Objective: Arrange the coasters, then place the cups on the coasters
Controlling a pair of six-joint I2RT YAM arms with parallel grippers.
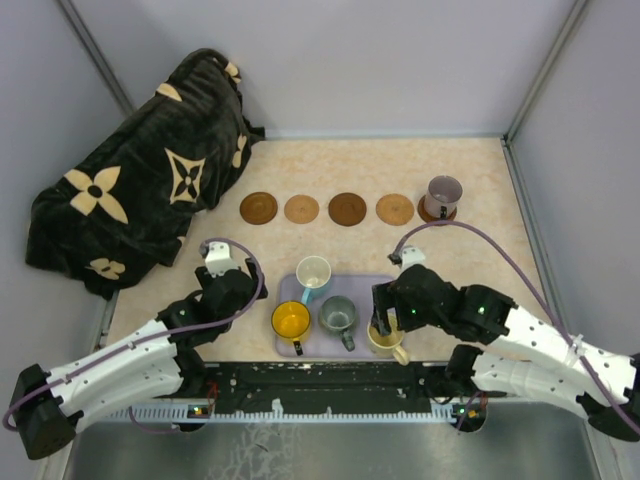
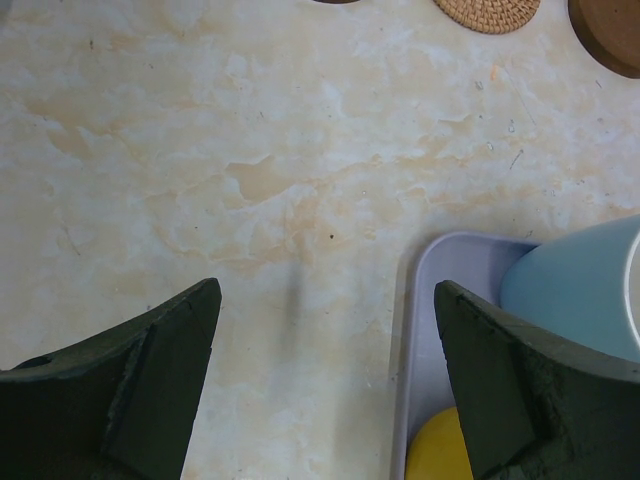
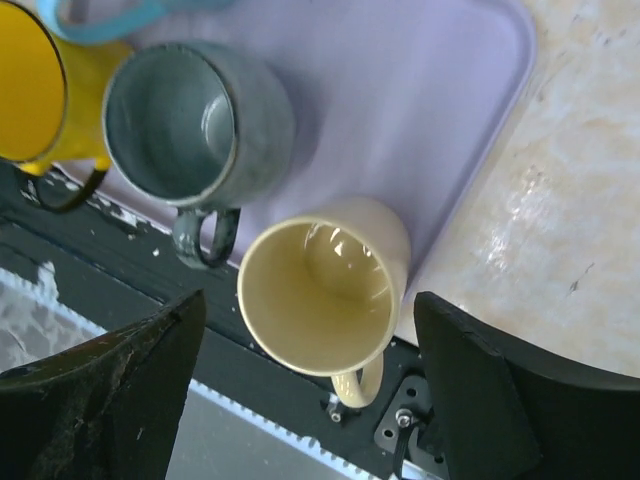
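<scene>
Four brown coasters (image 1: 258, 208) (image 1: 301, 209) (image 1: 348, 209) (image 1: 395, 209) lie in a row at the back. A fifth coaster (image 1: 430, 214) at the right end carries the purple-grey cup (image 1: 444, 192). The lavender tray (image 1: 372, 290) holds the white-and-blue cup (image 1: 313, 272), yellow cup (image 1: 291, 320), grey-green cup (image 1: 338, 315) and cream cup (image 1: 385, 338). My right gripper (image 3: 310, 300) is open above the cream cup (image 3: 320, 300), not yet around it. The left gripper (image 2: 327, 290) is open over bare table beside the tray's left rim (image 2: 415, 300), holding nothing.
A black blanket with tan flower prints (image 1: 140, 170) is heaped at the back left. Grey walls close in the table on three sides. The black base rail (image 1: 330, 385) runs along the near edge, just in front of the cream cup's handle (image 3: 355, 385).
</scene>
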